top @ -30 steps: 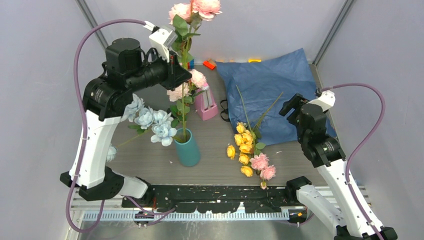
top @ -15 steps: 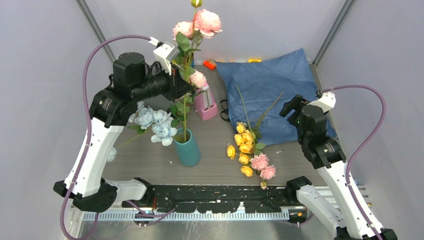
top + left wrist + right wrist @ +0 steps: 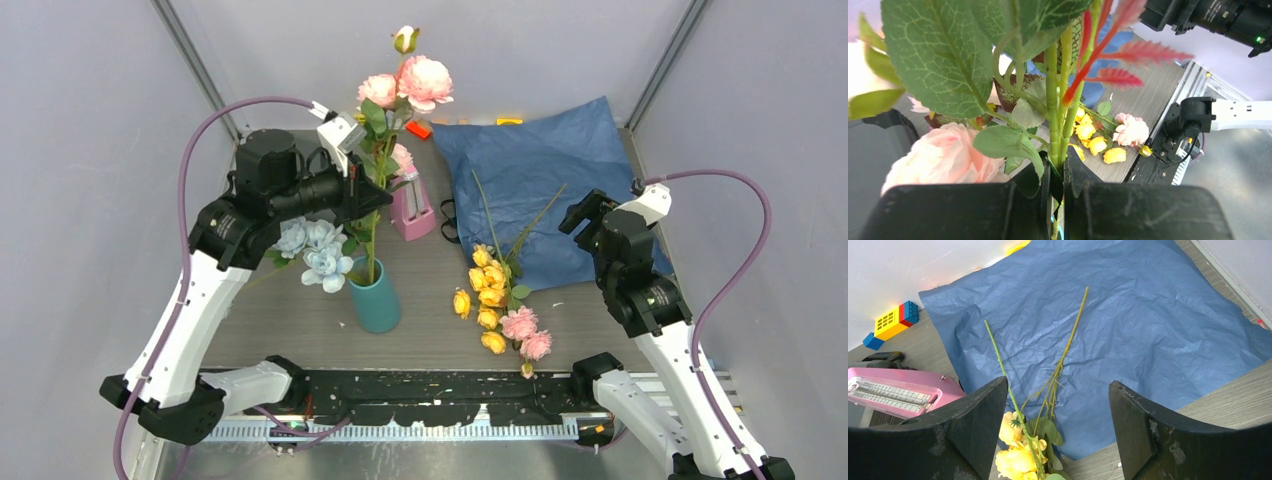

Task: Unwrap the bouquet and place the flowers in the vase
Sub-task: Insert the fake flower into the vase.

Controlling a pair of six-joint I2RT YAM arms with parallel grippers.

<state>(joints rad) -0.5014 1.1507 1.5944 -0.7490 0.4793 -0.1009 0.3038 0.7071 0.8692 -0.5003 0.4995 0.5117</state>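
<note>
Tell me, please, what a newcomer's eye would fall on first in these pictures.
The tall stem of pink flowers stands out first, held upright left of centre by the shut left gripper, its lower end at the mouth of the teal vase. To the right, the blue paper lies spread open, with yellow and pink flowers lying at its near edge, close to the open right gripper.

I see pink flowers (image 3: 412, 82) upright, stem in the teal vase (image 3: 375, 297) mouth. Yellow flowers (image 3: 487, 290) lie flat, stems on the spread blue wrap (image 3: 540, 170).
</note>
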